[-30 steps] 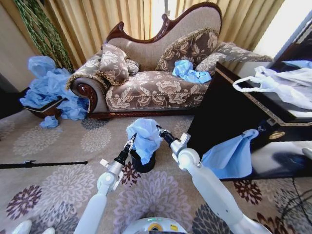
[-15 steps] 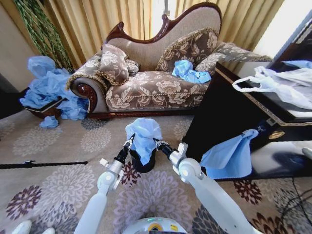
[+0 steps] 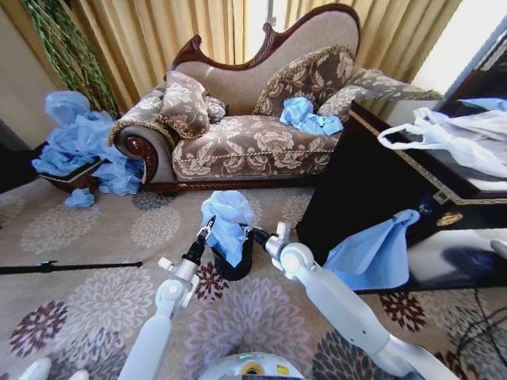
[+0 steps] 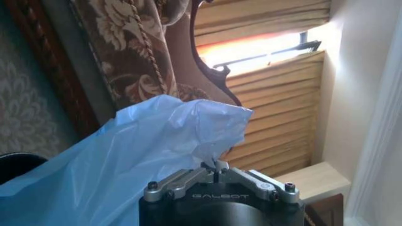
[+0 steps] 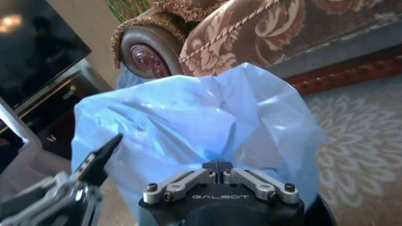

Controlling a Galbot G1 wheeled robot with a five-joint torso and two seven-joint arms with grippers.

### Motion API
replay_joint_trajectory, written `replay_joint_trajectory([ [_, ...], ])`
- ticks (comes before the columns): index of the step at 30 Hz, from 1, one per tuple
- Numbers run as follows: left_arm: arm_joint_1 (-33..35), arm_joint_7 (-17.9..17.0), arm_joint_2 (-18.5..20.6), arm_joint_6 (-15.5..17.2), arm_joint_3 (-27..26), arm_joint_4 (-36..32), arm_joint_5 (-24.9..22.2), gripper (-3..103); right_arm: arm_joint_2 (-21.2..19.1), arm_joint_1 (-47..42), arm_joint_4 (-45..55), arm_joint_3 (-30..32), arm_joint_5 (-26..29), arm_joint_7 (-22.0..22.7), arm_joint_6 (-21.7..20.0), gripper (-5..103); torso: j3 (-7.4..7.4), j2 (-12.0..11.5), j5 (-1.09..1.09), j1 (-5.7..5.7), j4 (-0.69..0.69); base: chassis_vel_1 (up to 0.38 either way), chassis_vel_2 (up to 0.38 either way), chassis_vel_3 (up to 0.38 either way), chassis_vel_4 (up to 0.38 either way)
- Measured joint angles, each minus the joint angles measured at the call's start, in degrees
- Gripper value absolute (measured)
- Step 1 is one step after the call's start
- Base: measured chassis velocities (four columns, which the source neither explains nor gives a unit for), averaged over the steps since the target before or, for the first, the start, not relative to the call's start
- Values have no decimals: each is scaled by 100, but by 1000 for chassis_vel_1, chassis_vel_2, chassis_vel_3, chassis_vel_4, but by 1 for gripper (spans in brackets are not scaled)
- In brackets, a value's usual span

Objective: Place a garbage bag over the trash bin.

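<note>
a: where do things stand, nearest first?

b: the left gripper point(image 3: 205, 232) and the right gripper point(image 3: 252, 233) sit on either side of the trash bin point(image 3: 230, 265) on the carpet point(image 3: 95, 237), each with its jaws clenched on the garbage bag point(image 3: 227, 222). the bag is bunched over the bin's mouth, most of it above the rim.

a: how should this step go?

b: i'd judge it wants the two pinched edges drawn apart and lowered evenly, so the film opens and clears the rim on both sides. pull unevenly and the light bin could tip, or the thin film slip or tear.

a: any change from a second ago?

b: the right arm has come lower and nearer the bin, and the bag's top has shifted slightly left. the left has barely shifted. behind, the sofa point(image 3: 253, 134) and the heap of blue bags point(image 3: 79, 142) are as before.
</note>
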Motion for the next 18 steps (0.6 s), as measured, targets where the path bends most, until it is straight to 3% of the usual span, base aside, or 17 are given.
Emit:
replay_joint_trajectory([
  [6,67,139,-11,46,-27,-19,17,0,155,486,-620,-242,150,-103,-119,0,0,0,0,0,0,0,0,0,0],
  [13,142,366,-46,116,-61,-31,109,0,355,1525,-1504,-1086,731,-343,-554,0,1,0,0,0,-1,0,0,0,0],
  [18,158,565,-48,183,-103,-99,161,0,748,2203,-2216,-1877,1182,-373,-1161,0,0,0,0,0,1,0,0,0,0],
])
